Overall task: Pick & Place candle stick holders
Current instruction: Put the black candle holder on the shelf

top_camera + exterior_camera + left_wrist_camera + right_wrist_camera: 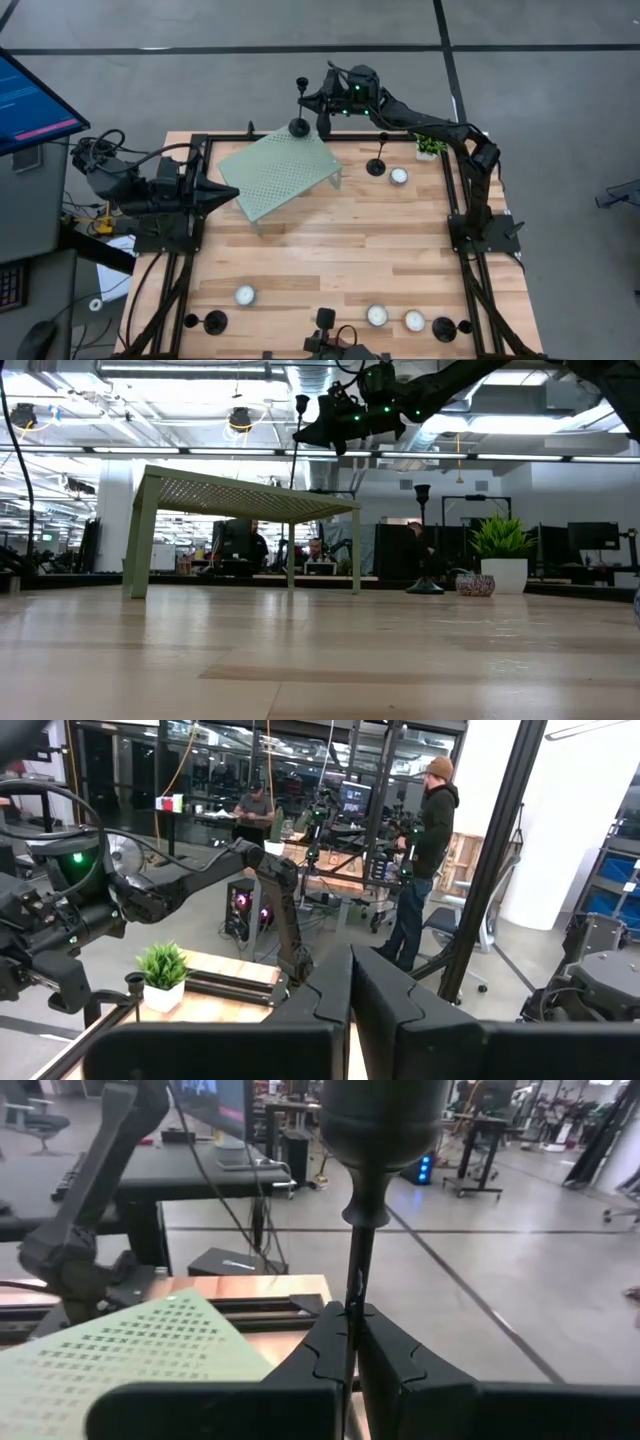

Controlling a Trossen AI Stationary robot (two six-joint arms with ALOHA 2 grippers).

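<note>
right claw [352, 1342] pinching slim (matte black) holder stem [358, 1270]

Your arms are matte black, jointed and boxy; green indicator lights glow just behind the right gripper [322, 108], black cables bundle behind the left gripper [232, 194].

Green perforated stand [283, 176], tealights [245, 295], potted plant [430, 146] on table [340, 250]

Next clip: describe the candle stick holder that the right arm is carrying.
The held candle stick holder is slim, black and metal-looking: a thin straight stem, a small top cup and a round disc base. The right pincer is shut on the stem. It hangs lifted over the far corner of the pale green stand, roughly upright, touching nothing but the pincer.
</note>
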